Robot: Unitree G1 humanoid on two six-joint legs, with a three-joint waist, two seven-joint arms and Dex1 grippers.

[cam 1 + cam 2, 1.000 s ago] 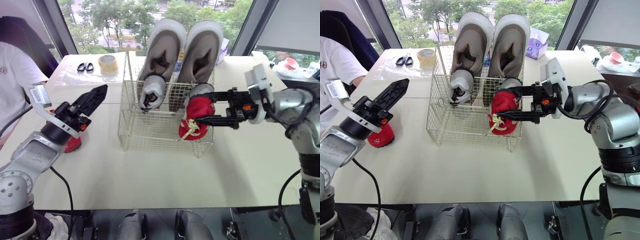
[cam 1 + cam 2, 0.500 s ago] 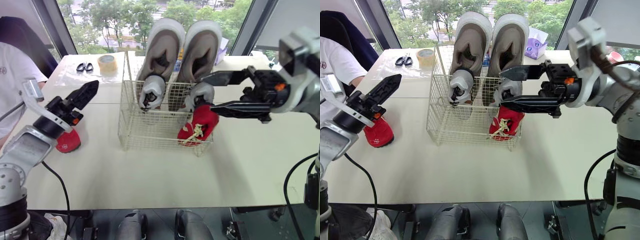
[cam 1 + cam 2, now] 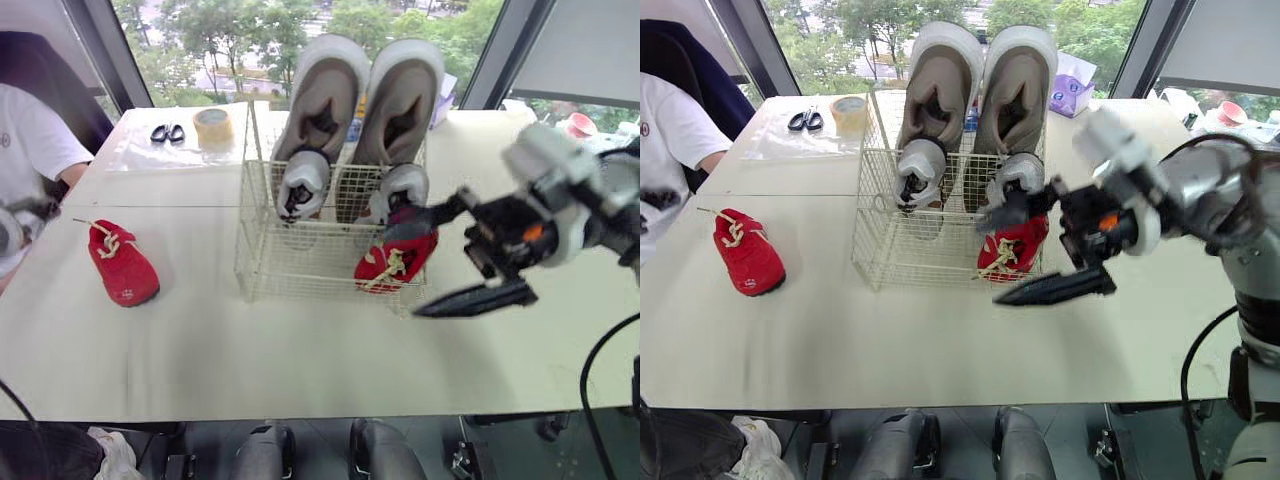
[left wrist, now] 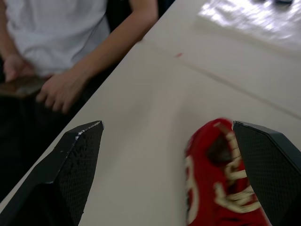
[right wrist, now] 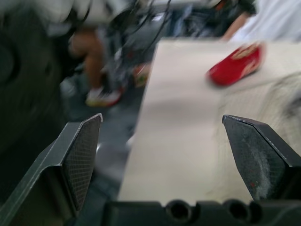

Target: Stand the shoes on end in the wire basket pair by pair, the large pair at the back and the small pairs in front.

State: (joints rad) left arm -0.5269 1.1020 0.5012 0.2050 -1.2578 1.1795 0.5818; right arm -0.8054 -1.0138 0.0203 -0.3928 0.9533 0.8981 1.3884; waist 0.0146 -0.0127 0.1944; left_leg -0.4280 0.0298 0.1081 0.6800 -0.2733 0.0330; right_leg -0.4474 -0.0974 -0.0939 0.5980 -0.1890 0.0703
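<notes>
Basket (image 3: 300, 268) thin metal wire; red shoe (image 3: 122, 268) cloth; table (image 3: 300, 355) matt, smooth.

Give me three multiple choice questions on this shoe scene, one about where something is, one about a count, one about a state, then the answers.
1. Where is the loose red shoe?
A. on the table, to the robot's left of the basket
B. inside the basket
C. on the floor

2. How many shoes are inside the basket?
A. three
B. five
C. six

3. How is the right gripper?
A. shut on a shoe
B. open and empty
C. shut with nothing in it

Answers: 1 A, it lies on the table apart from the basket. 2 B, two big grey shoes, two small grey shoes and one leaning red shoe. 3 B, its fingers stand wide apart with nothing between them.
</notes>
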